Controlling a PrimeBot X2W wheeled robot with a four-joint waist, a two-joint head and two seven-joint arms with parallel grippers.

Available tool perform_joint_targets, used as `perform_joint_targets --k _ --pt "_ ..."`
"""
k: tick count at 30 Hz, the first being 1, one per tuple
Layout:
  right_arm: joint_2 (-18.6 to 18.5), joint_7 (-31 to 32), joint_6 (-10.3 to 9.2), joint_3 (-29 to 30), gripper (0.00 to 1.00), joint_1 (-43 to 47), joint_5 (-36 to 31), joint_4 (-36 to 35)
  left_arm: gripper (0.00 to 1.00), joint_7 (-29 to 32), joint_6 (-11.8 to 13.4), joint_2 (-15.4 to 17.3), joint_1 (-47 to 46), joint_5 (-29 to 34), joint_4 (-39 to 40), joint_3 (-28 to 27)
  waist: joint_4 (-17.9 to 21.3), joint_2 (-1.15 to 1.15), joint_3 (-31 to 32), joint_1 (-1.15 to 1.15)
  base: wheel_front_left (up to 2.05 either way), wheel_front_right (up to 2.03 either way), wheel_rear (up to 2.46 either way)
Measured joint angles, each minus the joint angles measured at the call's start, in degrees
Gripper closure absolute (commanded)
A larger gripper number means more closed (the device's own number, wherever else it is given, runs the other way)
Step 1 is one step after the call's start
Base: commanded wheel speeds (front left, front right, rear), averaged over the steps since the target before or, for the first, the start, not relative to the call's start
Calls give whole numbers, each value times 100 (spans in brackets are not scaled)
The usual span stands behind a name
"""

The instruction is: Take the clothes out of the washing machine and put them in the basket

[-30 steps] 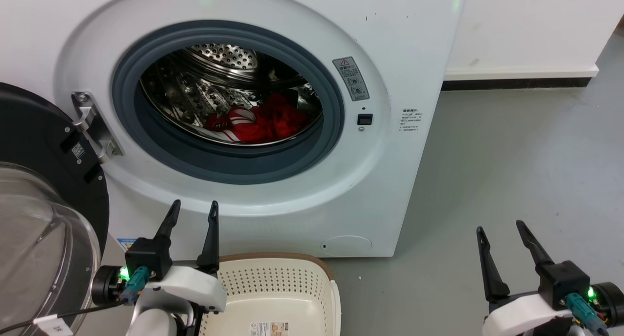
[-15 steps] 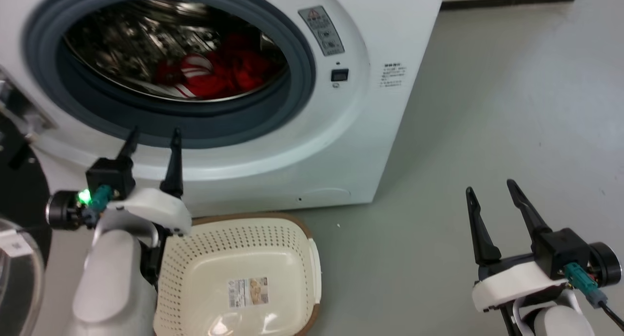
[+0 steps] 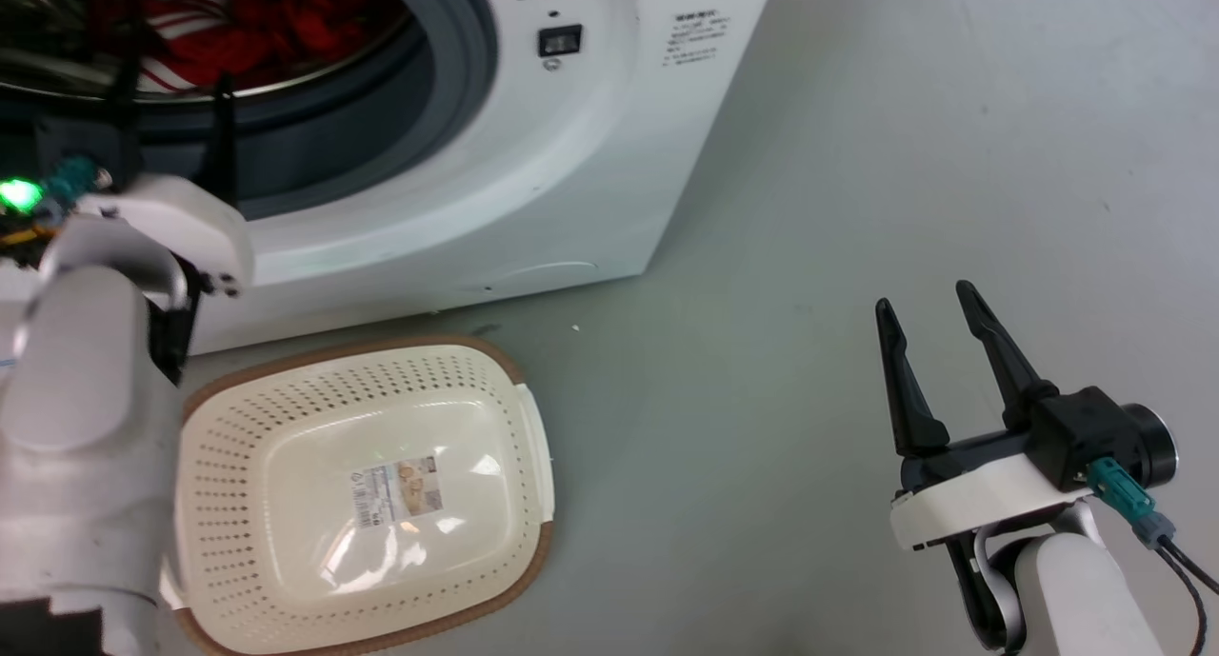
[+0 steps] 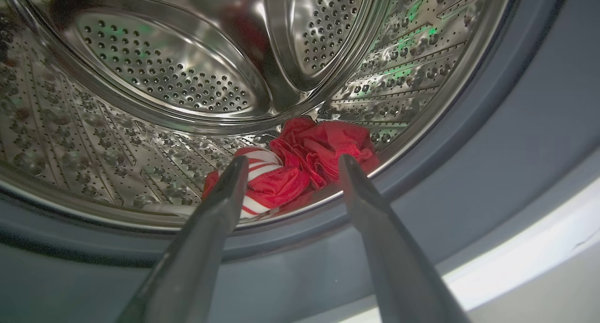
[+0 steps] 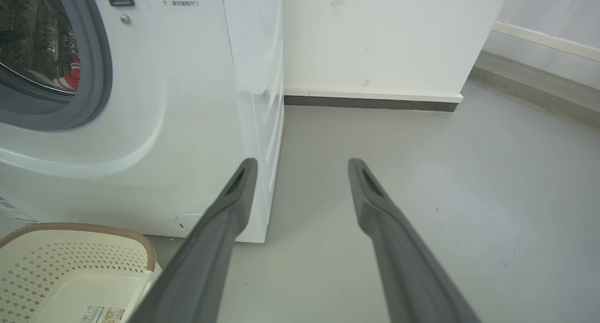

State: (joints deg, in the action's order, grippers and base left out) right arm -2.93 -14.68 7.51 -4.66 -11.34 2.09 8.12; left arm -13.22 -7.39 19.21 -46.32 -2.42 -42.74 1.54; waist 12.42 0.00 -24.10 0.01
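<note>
The white washing machine (image 3: pixel 533 180) stands open at the upper left of the head view. Two red clothes lie at the bottom of its steel drum (image 4: pixel 164 79): a white-striped one (image 4: pixel 262 182) and, right of it, a plain red one (image 4: pixel 328 145). My left gripper (image 3: pixel 171 66) is open at the grey porthole rim, its fingers pointing at the clothes (image 3: pixel 238 18) without touching them. The cream basket (image 3: pixel 514 380) sits on the floor before the washer, with nothing in it. Over the floor to the right, my right gripper (image 3: pixel 924 296) is open and holds nothing.
Grey floor (image 3: pixel 857 161) stretches to the right of the washer. In the right wrist view a white wall with a dark baseboard (image 5: pixel 370 102) runs behind the machine, and the basket's brown rim (image 5: pixel 70 227) shows at the lower left.
The head camera has tipped down and turned right, shifting the whole picture. My left gripper has moved forward and down to the porthole's grey rim. Both grippers stay open.
</note>
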Motion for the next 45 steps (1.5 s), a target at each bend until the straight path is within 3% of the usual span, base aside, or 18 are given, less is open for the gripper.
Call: perform_joint_targets --k 12,26,36,45 --pt "-2 -38 0 -331 0 -277 354 45 0 744 -2 983 -1523 109 -857 445 622 0 -653 0 0 0 0" --pt "-3 -40 0 -654 0 -415 668 -120 0 1889 -11 1811 -2886 -293 -1446 1596 1012 0 -1241 0 0 0 0" --pt "-3 -41 0 -974 0 -534 855 -200 0 3468 -11 2257 -3552 -1023 -1414 2517 1196 0 -1626 0 0 0 0" --pt "-2 -41 0 -1054 0 -599 951 -215 0 5076 -11 2474 -3733 -1783 -1152 2909 1262 0 -1756 0 0 0 0"
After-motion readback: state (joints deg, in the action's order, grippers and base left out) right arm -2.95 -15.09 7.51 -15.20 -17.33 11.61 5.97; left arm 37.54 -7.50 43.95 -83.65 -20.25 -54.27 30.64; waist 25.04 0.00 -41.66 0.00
